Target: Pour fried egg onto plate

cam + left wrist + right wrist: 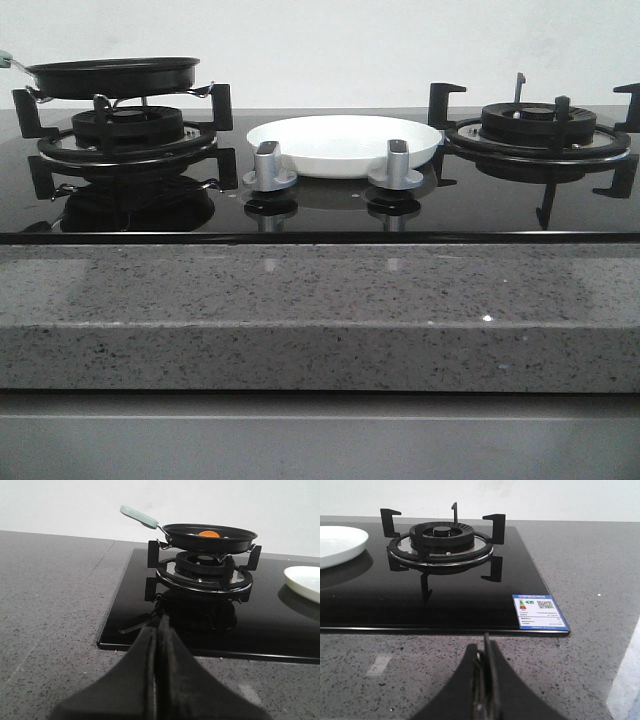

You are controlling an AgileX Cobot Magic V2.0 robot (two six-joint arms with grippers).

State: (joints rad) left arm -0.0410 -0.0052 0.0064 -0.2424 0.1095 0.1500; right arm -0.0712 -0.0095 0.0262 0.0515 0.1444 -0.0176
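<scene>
A black frying pan (115, 76) sits on the left burner (128, 130), its pale green handle (139, 516) pointing away from the plate. In the left wrist view the fried egg (209, 533) barely shows over the pan (210, 540) rim, mostly as an orange yolk. The white plate (345, 142) rests on the glass hob between the two burners, seen at the edge of both wrist views (305, 580) (337, 542). My left gripper (157, 622) is shut and empty over the counter in front of the pan. My right gripper (486, 645) is shut and empty near the hob's right front corner. Neither gripper shows in the front view.
Two silver knobs (268, 165) (398, 162) stand in front of the plate. The right burner (440, 540) carries nothing. A blue label (539, 611) is stuck on the hob's front right corner. Speckled grey counter (320, 320) surrounds the black glass hob.
</scene>
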